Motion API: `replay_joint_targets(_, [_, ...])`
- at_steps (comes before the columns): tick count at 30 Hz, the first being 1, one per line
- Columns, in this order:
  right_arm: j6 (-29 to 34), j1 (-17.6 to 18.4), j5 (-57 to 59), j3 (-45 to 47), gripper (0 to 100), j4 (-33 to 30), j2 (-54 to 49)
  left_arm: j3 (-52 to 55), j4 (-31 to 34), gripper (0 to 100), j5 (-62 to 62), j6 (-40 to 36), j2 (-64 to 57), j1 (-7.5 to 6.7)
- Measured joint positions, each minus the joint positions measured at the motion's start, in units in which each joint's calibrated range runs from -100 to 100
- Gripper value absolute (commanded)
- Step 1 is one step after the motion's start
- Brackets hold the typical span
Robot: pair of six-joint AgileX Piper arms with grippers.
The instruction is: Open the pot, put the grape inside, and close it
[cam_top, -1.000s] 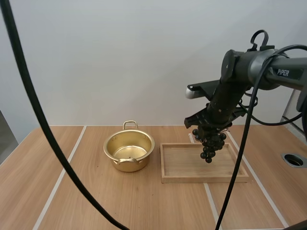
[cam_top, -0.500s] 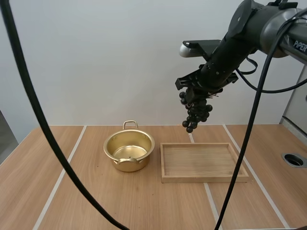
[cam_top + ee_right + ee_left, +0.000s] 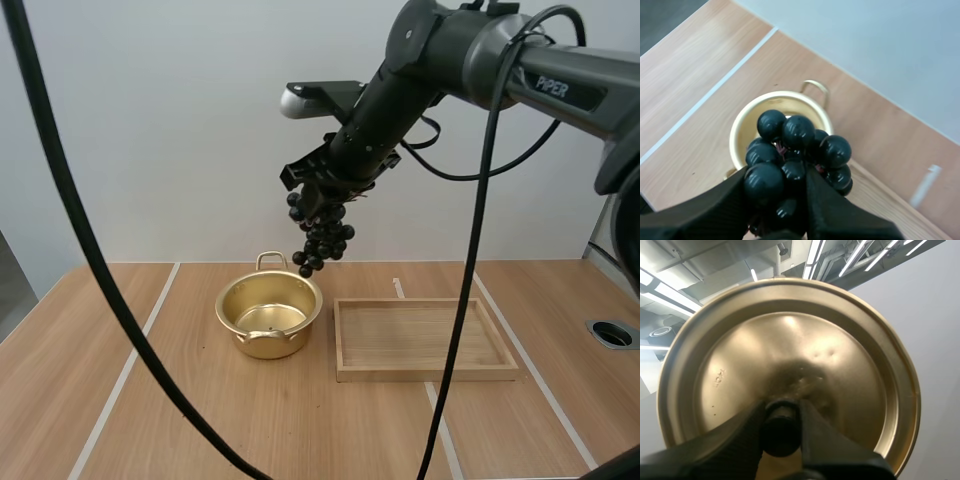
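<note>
Table (image 3: 200, 420) carries the wooden tray (image 3: 430, 375) and, beside it, the open pot (image 3: 262, 345); lid (image 3: 790, 355) clamped by its knob in my left gripper (image 3: 782, 427); grapes (image 3: 322, 238) pinched in my right gripper (image 3: 318, 195), hanging well above the pot's rim. Step in hand: loading the grapes; next, I judge: centre over the mouth, lower, let go.

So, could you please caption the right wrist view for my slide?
Right gripper pinching the grape bunch above the open golden pot.

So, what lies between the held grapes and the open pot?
Nothing; in the high view the stretch from the bunch of grapes to the pot is bare.
</note>
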Motion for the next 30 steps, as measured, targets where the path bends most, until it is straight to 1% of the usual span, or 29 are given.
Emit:
replay_joint_targets(3, [0.21, 1.69, 0.0, 0.0, 0, 0.12, 2.07, 0.0, 0.0, 0, 0.0, -0.07, 0.0, 0.0])
replay_joint_targets(17, [0.23, 6.2, 0.0, 0.0, 0, 0.12, 9.62, 0.0, 0.0, 0, 0.0, -0.3, 0.0, 0.0])
replay_joint_targets(30, [0.12, 6.54, -0.16, -0.11, 0, 0.33, 16.55, 0.0, 0.0, 0, 0.0, -0.3, 0.0, 0.0])
